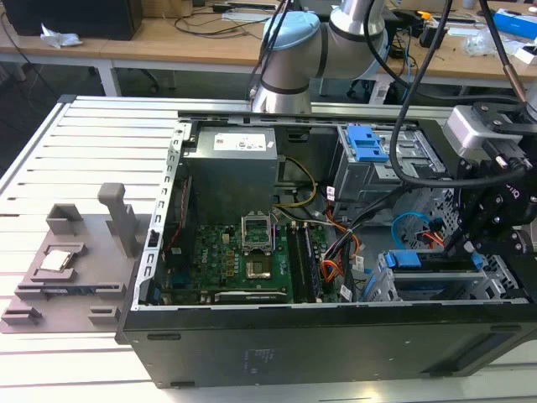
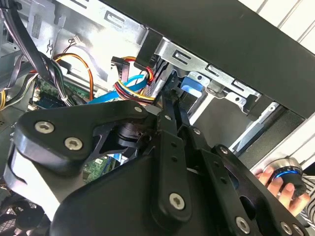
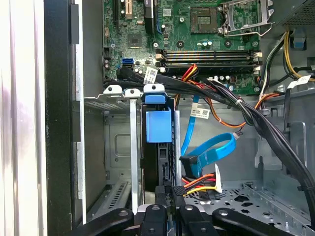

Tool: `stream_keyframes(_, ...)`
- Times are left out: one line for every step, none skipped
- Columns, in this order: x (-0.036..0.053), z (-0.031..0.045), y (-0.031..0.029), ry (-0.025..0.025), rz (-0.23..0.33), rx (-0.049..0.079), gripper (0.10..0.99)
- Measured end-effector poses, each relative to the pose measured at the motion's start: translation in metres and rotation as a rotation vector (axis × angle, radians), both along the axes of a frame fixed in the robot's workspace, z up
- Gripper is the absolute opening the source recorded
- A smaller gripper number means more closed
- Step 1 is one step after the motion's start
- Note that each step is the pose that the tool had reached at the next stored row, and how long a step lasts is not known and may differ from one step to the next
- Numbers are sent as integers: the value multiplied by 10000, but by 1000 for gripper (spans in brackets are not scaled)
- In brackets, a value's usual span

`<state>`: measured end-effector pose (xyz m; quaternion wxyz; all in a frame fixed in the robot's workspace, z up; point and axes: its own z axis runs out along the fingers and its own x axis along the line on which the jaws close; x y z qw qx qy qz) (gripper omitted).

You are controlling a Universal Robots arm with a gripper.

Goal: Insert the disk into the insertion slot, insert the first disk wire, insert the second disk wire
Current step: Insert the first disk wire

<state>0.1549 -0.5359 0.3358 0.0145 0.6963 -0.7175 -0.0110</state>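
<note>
In the first wrist view we see the insertion slot (image 3: 118, 142) already holding the disk (image 3: 158, 125) — it stands on edge in the bay, blue carrier showing, its long axis running straight away from the gripper (image 3: 170, 194) toward the motherboard (image 3: 197, 39). The jaws sit close together at the disk's near end and, as we read it, pinch the dark plug of the first disk wire (image 3: 202, 183), in line with that axis. Just beside it, the second disk wire (image 3: 214, 150) loops free — its plug apart from the disk.
</note>
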Motion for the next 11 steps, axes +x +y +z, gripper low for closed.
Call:
stream_keyframes(0, -1, 0, 1, 0, 1, 165)
stream_keyframes(1, -5, 1, -2, 1, 13, 165)
stream_keyframes(0, -10, 1, 1, 1, 16, 173)
stream_keyframes(0, -7, 1, 1, 1, 10, 239)
stream_keyframes(0, -4, 0, 0, 1, 2, 239)
stream_keyframes(0, -5, 0, 0, 0, 2, 239)
stream_keyframes(0, -3, 0, 0, 0, 2, 239)
stream_keyframes(0, 3, 0, 0, 0, 1, 239)
stream_keyframes(0, 20, 0, 0, 0, 4, 239)
stream_keyframes(0, 44, 0, 0, 0, 4, 239)
stream_keyframes(0, 69, 0, 0, 0, 3, 239)
